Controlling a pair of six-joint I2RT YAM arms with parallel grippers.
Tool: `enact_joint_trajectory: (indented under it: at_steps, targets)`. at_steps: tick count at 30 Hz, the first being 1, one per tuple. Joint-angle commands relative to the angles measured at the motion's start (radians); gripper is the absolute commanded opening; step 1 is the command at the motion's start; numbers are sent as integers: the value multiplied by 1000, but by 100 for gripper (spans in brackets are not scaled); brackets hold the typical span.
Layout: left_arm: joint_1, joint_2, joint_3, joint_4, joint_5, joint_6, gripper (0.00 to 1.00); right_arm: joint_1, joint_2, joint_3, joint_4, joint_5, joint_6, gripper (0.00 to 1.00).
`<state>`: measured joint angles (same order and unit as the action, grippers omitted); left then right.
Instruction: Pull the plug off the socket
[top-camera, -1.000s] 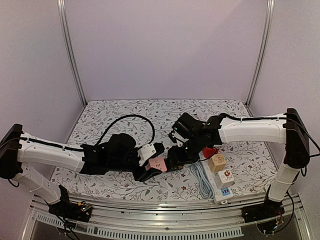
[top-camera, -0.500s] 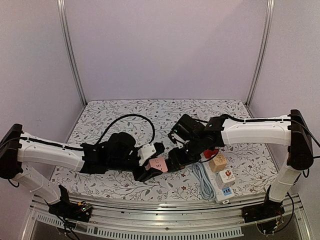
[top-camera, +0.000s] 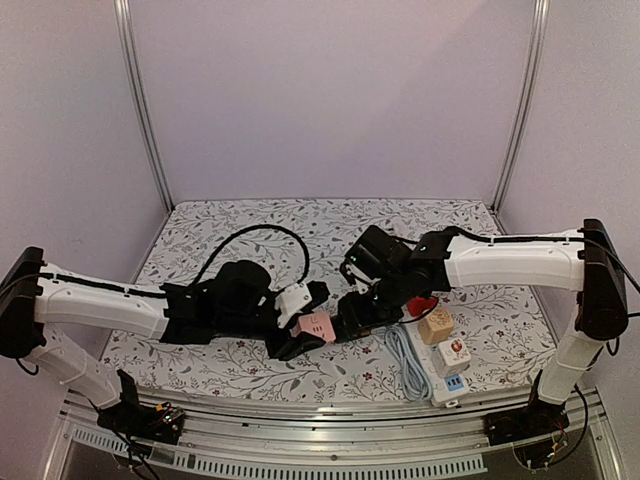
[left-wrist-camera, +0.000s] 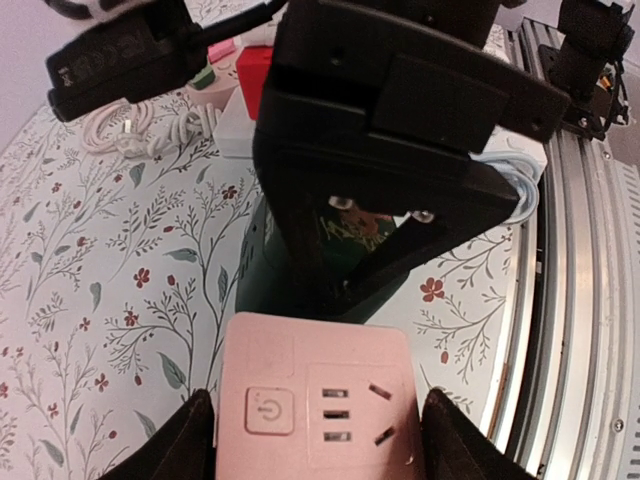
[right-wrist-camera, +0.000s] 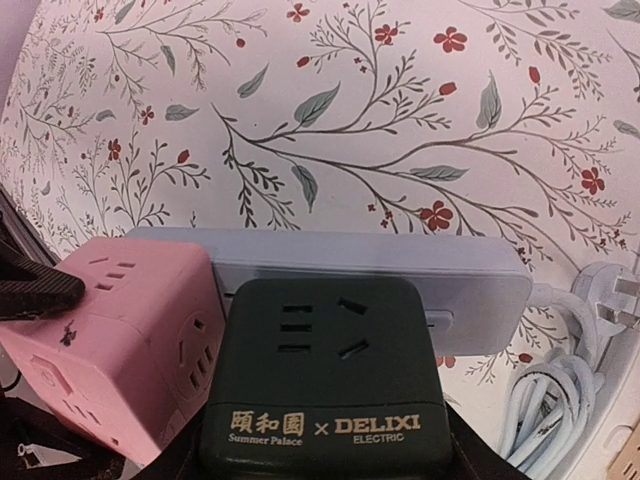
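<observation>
You are at the pulling step. Your left pincer (left-wrist-camera: 318, 440) has its two fingers about half way apart, one on each side of the pink socket cube (right-wrist-camera: 120, 340), and it holds that cube tight. Your right pincer (top-camera: 355, 315) is also about half way apart, and it squeezes the dark green plug cube (right-wrist-camera: 325, 380) from both sides.

Both cubes are near the middle of the counter (top-camera: 250, 225), a bit toward the front, right where your two arms meet. I cannot tell if they rest on it or hang just above it.

The green cube is close to the pink one, with a gap between them. I cannot see the metal pins. My guess is that they are no longer joined, so the plug is off.

For the next move, hold the pink cube very steady with your left arm. Move the green cube further away from it with your right arm. Squeeze firmly so no cube slips out.

Mind the grey power strip (right-wrist-camera: 380, 280) and the white cable (right-wrist-camera: 560, 400). They lie close by on the right side, where your right arm may need room.
</observation>
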<state>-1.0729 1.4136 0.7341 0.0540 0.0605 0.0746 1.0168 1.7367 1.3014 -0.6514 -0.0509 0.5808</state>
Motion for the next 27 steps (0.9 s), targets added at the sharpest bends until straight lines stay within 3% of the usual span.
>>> enact_joint_trajectory:
  at_steps: [1,10,21,27]
  targets:
    - [22,33,-33,-197,4,-31,29,-70,-114,0,139,-98,140,22]
    - [15,39,-30,-202,18,-35,29,-76,-118,13,138,-95,160,22]
    - [71,22,-8,-198,85,-69,28,45,-109,103,-34,92,-77,22]
    - [80,30,-6,-203,106,-70,27,48,-106,111,-62,112,-77,22]
